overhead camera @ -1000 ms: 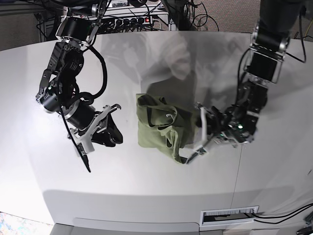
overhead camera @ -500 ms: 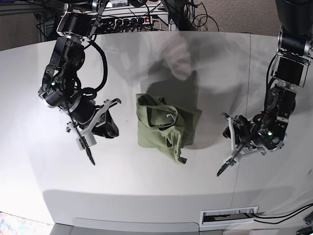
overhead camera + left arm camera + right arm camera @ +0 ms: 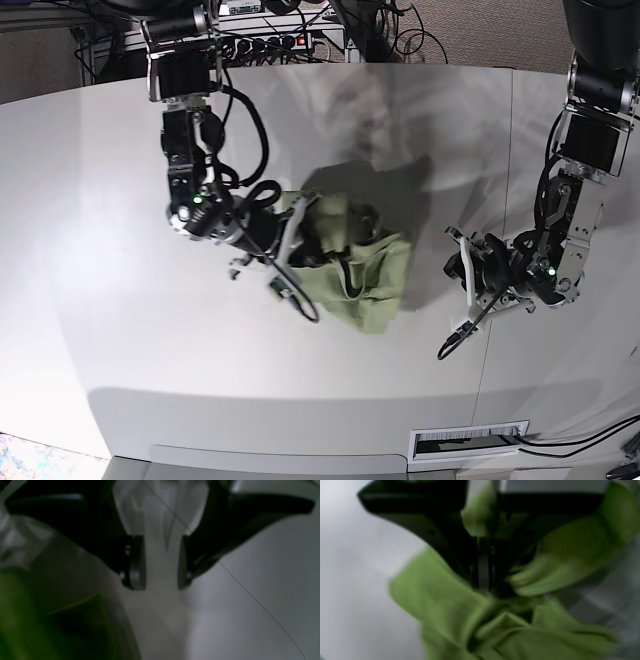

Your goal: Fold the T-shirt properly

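The sage-green T-shirt (image 3: 375, 275) lies bunched and partly folded in the middle of the white table (image 3: 120, 330). My right gripper (image 3: 296, 232) is at the shirt's middle. In the right wrist view this gripper (image 3: 483, 580) is shut, with folds of the T-shirt (image 3: 440, 595) pinched at and bunched around its tips. My left gripper (image 3: 445, 292) hovers to the right of the shirt, apart from it. The left wrist view shows this gripper (image 3: 157, 585) open over bare table, with a blurred corner of the T-shirt (image 3: 25, 620) at the lower left.
A seam (image 3: 490, 330) runs front to back through the table's right side. A white slotted plate (image 3: 468, 440) sits at the front right edge. Cables and power strips (image 3: 290, 40) lie behind the table's far edge.
My right gripper swung from the left of the shirt onto its middle and shut on the fabric, bunching it. My left gripper pulled back to the right and stays open.
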Tool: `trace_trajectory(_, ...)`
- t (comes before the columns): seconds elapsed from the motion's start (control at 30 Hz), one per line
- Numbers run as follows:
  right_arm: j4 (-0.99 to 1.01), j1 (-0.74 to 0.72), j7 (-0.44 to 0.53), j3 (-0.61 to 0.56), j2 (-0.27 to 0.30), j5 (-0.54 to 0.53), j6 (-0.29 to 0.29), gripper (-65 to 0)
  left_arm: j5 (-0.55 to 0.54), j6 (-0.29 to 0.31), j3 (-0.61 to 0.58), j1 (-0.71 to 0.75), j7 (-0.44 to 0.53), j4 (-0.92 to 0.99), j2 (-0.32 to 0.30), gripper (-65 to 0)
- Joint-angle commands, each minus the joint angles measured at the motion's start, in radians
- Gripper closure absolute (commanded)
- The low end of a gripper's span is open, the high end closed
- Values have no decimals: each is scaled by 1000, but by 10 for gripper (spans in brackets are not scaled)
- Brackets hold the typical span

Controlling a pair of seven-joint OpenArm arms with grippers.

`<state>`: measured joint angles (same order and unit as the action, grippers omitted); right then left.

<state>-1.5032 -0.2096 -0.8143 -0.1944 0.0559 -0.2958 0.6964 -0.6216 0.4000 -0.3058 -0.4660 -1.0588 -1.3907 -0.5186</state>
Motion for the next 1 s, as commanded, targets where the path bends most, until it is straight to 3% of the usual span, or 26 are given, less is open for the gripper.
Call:
trace_trajectory(0.0,-14,-26,22,-9,-10,-19,2,0,-6,0,10,-30,11,-17,-11,-234)
trace_trajectory(0.33,-15,-48,20,6,-23,6,2,0,28,-1,10,-30,-14,-58,-38,-234)
trace_trajectory(0.47,-15,-85,21,91,-23,-6,2,0,-73,7,10,-24,-27,-97,-61,-234)
trace_trajectory(0.67,-15,-146,22,220,-23,3,2,0,-140,30,10,21,-26,-198,-60,-234)
trace_trajectory(0.8,-13,-159,66,226,-23,134,2,0,-200,71,10,89,-26,-291,-58,-234)
trace_trajectory(0.97,29,-171,154,200,-23,266,2,0,-202,72,10,192,-21,-401,-58,-234)
